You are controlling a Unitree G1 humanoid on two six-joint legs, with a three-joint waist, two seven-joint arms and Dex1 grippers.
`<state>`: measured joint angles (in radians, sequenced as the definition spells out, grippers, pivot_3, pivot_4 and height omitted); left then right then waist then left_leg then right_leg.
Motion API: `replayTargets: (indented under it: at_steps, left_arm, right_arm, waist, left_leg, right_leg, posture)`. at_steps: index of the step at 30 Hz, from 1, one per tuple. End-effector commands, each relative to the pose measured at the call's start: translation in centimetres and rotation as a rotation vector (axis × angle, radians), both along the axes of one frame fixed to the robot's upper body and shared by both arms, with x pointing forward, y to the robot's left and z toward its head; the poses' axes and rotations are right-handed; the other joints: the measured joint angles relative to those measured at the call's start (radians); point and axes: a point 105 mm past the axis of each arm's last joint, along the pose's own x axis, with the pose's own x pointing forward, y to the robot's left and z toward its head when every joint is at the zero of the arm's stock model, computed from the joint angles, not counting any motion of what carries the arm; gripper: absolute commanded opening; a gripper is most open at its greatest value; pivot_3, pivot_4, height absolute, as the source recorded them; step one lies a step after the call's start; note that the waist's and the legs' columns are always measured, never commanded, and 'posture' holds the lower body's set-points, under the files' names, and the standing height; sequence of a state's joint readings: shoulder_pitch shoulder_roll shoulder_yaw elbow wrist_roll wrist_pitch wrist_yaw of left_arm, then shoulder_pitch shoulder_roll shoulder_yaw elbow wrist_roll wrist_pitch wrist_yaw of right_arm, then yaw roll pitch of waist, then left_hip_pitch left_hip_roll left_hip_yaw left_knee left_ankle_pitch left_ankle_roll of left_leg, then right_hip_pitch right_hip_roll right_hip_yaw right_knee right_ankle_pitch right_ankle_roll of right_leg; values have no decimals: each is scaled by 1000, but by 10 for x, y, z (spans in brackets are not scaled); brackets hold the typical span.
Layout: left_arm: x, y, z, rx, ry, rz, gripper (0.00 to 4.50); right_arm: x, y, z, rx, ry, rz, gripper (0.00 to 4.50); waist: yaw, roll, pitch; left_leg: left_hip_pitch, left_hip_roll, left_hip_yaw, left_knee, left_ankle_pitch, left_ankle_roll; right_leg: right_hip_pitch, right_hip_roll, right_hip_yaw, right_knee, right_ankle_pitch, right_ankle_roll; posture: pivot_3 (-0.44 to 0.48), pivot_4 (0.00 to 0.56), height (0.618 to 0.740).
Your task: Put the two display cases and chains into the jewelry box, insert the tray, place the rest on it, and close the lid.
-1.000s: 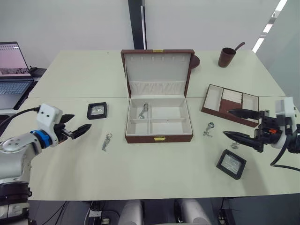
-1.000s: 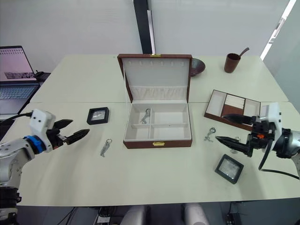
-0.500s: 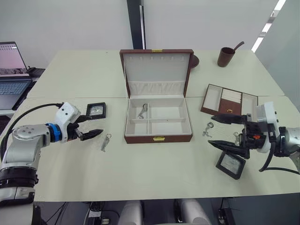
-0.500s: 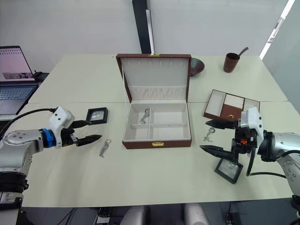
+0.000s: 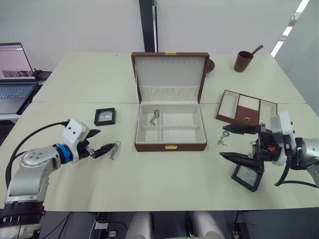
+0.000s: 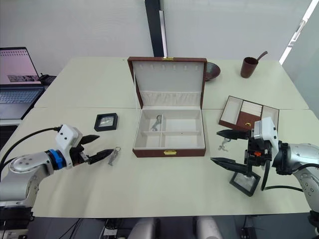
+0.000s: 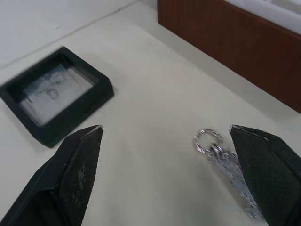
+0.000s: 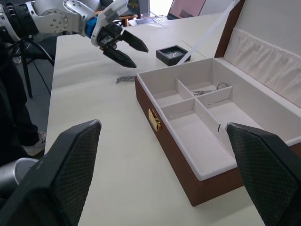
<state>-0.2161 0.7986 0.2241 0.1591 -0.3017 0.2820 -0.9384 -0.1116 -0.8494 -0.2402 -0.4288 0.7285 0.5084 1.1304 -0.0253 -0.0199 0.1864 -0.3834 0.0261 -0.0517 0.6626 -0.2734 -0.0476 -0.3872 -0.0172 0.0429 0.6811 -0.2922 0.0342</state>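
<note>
— Two display cases lay outside the jewelry box (image 5: 170,146): one display case (image 5: 104,116) on the table (image 5: 164,184) left of the box, the other display case (image 5: 247,176) near the front right, tilted, with the right gripper (image 5: 238,144) over it, fingers wide apart.

— And the left gripper (image 5: 102,142)?

— Fingers spread, low over the table, tips just beside a chain (image 7: 226,161) between the left case and the box front. Bare tabletop lay open in front of the box.

— What sat in the box?

— One chain (image 5: 154,117) in the rear left compartment; the other compartments looked bare. Its lid (image 5: 170,78) stood upright. A second loose chain (image 5: 223,137) lay right of the box, near the tray (image 5: 245,107), which rested well apart from the box toward the table's right edge.

— Anything at the margins?

— A laptop (image 5: 15,69) far left, a brown cup (image 5: 242,60) and a dark bowl (image 6: 211,70) at the back.
</note>
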Motion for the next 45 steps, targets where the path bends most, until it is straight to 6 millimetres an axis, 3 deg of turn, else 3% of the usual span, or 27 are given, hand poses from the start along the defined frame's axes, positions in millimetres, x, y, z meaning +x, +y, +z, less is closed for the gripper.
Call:
replayTargets:
  at_steps: [1,6,11,22,29,32,44,45]
  left_arm:
    - [13,15,19,45,-53,15,4477]
    - [34,27,19,63,-3,-5,4477]
    - [43,33,8,98,59,-24,4477]
    - [60,18,1,108,89,-86,4477]
    - [57,18,-5,140,112,-111,4477]
    - [57,18,-4,134,106,-104,3858]
    - [56,21,-2,122,99,-89,113]
    - [55,21,-3,121,99,-90,22]
  right_arm:
    - [0,2,10,-4,-41,24,4500]
    - [-1,5,11,-7,-41,36,4500]
    - [-2,4,13,-10,-43,28,4500]
    - [-6,6,15,-9,-54,22,4500]
    - [-5,6,15,-7,-56,14,4500]
    - [-5,5,15,-7,-56,13,4500]
    - [-4,7,18,-1,-64,26,4500]
    - [-4,6,17,-1,-63,26,4500]
  waist:
    - [-1,0,0]
    - [-2,0,0]
    - [-3,0,0]
    - [-3,0,0]
    - [-5,0,0]
    - [-5,0,0]
    - [-5,0,0]
    - [-5,0,0]
  left_leg:
    - [0,-1,0,0,0,0]
    - [0,-1,0,0,0,0]
    - [-1,-1,0,0,0,0]
    - [-1,-1,-1,1,0,0]
    - [-1,-1,-1,1,0,0]
    - [-1,-1,-1,1,0,0]
    - [-1,-1,-1,1,0,0]
    - [-1,-1,-1,1,0,0]
  right_leg:
    - [0,1,0,0,0,0]
    - [0,2,0,0,0,0]
    - [-1,2,0,0,0,0]
    - [-1,3,-1,1,0,0]
    - [-1,3,-1,1,0,0]
    - [-1,3,-1,1,0,0]
    - [-1,3,-1,1,0,0]
    - [-1,3,-1,1,0,0]
  posture:
    - [0,150,740]
    - [0,150,740]
    - [0,150,740]
    - [0,150,740]
    - [0,150,740]
    - [0,150,740]
    - [0,150,740]
    - [0,150,740]
